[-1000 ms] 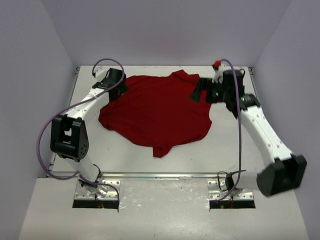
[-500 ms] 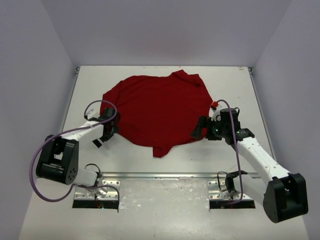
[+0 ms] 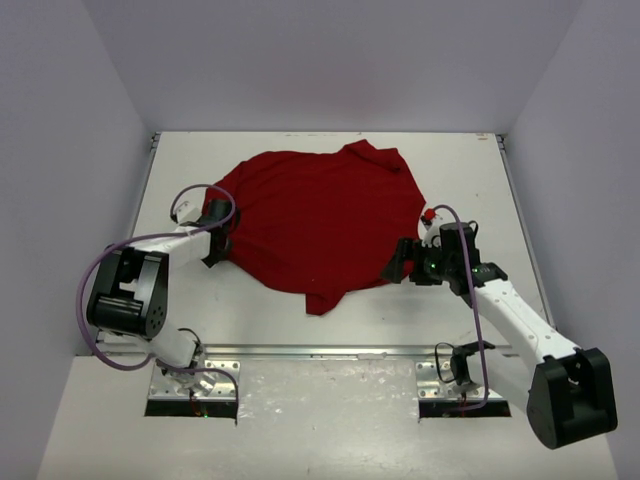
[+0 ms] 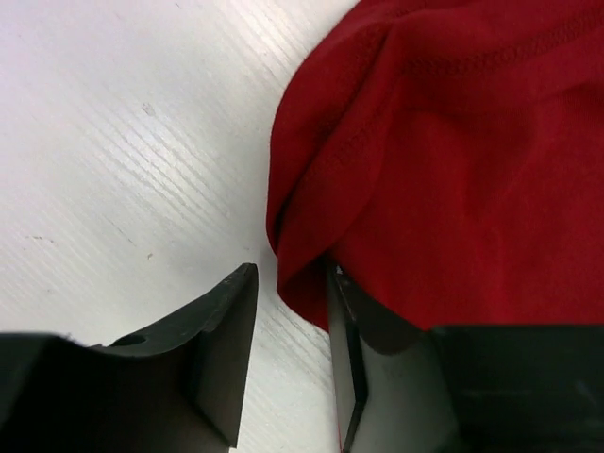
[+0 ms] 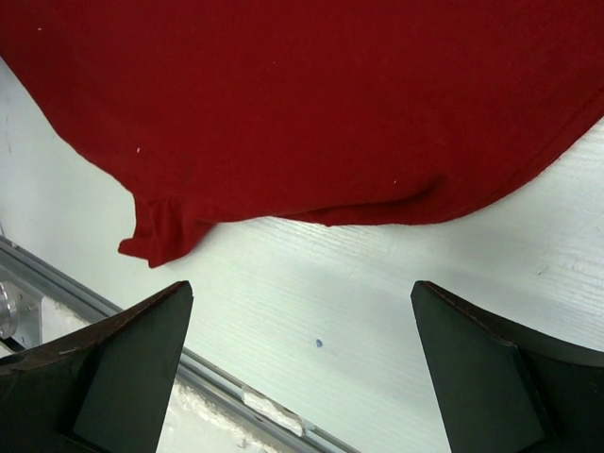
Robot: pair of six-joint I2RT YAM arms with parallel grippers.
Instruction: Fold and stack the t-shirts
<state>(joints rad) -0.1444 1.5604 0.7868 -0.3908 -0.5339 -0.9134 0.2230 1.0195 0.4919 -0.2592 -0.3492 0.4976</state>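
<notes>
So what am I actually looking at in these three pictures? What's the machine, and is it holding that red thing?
These are two robot arms bolted at the near edge of a white table. The wide picture comes from a fixed camera above and behind them. The two close-ups come from a small camera on each wrist, so the dark wedges at the bottom are that arm's own fingers. On the table lies a deep-red t-shirt, spread out and rumpled, not folded. The left gripper is at the shirt's left edge. Its close-up shows a fold of the hem between the fingers with a gap beside it, so it is not clamped. The right gripper is wide open by the shirt's near-right edge, holding nothing.
</notes>
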